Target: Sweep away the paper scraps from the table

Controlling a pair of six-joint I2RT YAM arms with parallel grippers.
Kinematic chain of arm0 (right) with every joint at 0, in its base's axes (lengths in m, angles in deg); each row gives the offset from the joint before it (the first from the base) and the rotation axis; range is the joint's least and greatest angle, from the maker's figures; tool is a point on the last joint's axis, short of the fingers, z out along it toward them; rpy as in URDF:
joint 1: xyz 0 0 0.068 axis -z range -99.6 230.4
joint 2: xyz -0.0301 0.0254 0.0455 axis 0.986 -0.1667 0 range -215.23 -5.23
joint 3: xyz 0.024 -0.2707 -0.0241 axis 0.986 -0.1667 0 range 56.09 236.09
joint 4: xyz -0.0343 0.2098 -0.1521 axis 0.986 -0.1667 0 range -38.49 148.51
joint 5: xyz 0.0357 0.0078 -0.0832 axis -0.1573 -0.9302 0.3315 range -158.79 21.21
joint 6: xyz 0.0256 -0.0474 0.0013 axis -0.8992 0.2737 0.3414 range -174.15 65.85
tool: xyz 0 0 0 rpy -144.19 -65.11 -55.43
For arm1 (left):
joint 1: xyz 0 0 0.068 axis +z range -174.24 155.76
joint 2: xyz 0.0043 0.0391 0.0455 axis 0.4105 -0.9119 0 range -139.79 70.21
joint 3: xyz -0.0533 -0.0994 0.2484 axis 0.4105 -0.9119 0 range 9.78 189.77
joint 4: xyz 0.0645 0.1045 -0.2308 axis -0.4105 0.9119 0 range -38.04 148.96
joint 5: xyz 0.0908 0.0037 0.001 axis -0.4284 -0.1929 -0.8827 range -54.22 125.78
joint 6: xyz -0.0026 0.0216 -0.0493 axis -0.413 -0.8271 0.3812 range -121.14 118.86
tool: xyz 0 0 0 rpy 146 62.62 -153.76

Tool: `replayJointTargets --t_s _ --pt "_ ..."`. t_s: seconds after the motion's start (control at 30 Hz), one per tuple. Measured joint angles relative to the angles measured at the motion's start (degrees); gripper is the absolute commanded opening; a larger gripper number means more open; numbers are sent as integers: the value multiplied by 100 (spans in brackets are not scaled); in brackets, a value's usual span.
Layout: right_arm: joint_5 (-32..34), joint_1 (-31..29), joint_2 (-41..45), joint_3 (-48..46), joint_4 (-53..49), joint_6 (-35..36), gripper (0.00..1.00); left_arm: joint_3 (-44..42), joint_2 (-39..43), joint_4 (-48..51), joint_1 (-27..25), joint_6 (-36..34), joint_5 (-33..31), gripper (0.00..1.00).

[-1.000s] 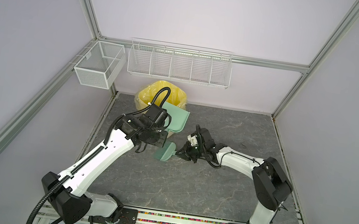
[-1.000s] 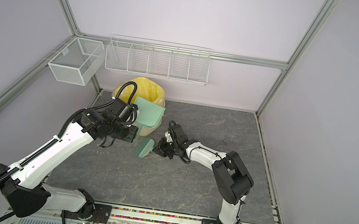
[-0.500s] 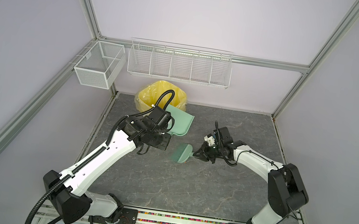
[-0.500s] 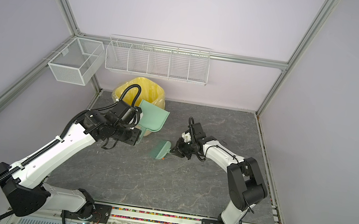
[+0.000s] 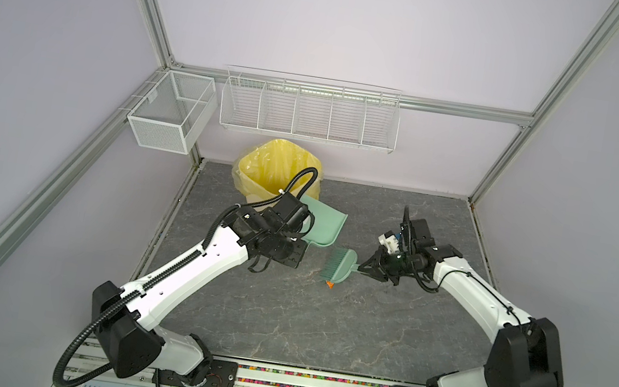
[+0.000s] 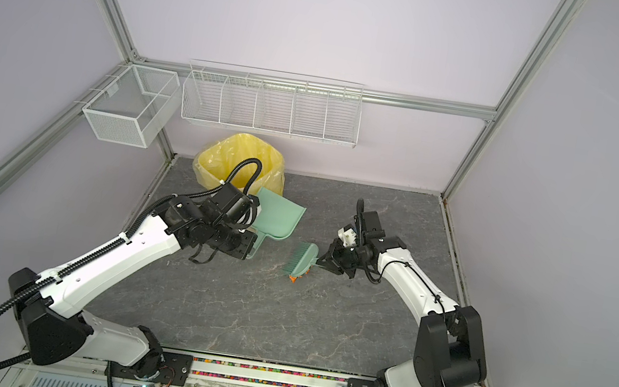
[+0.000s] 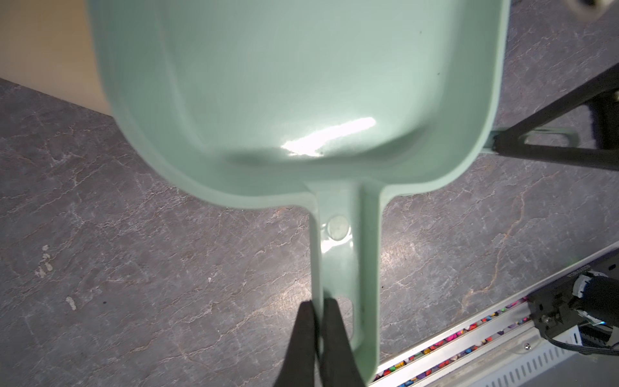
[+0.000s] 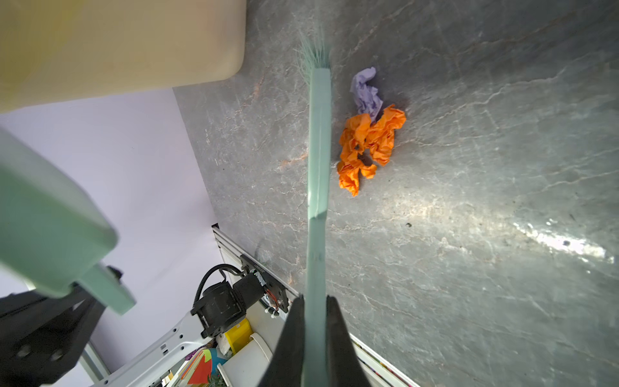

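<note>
Top views both took in the whole desk point(image 5: 280, 316), dark grey and veined, filling the lower middle of the frame. At its upper left corner stood a bin point(image 5: 253, 168) lined with a yellow bag; what lay inside could not be made out. A long wire rack point(image 5: 307, 114) and a mesh basket point(image 5: 169, 109) hung on the walls above it. Just right of the bin was the mint dustpan point(image 5: 322, 222). The left wrist view showed the left end effector point(image 7: 318, 301) clamped tight on one edge of its handle, the pan's glossy inside catching a streak of light. Right of centre, the right end effector point(image 8: 315, 298) was closed firmly on the handle of the mint brush point(image 5: 339, 264). The paper scraps point(image 8: 368, 134) lay on the desk just beside the brush head. From above only an orange tip peeked out below the bristles in mid-frame, while the right wrist view showed a crumpled orange wad touching a smaller lavender one.
</note>
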Motion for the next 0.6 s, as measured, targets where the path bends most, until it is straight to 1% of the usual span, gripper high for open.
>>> replayJointTargets --t_s 0.13,0.27,0.43,0.53,0.6 --pt "44 9 131 299 -160 136 7 0 -35 -55 -74 55 28 0" --pt "170 63 299 348 -348 262 7 0 -42 -83 -245 109 48 0" --pt "380 284 365 498 -682 503 7 0 -111 -94 -400 164 55 0" --pt "588 426 363 756 -944 748 7 0 -129 -98 -417 256 74 0" --pt "848 470 363 1008 -1178 990 7 -13 -129 -129 -444 321 90 0"
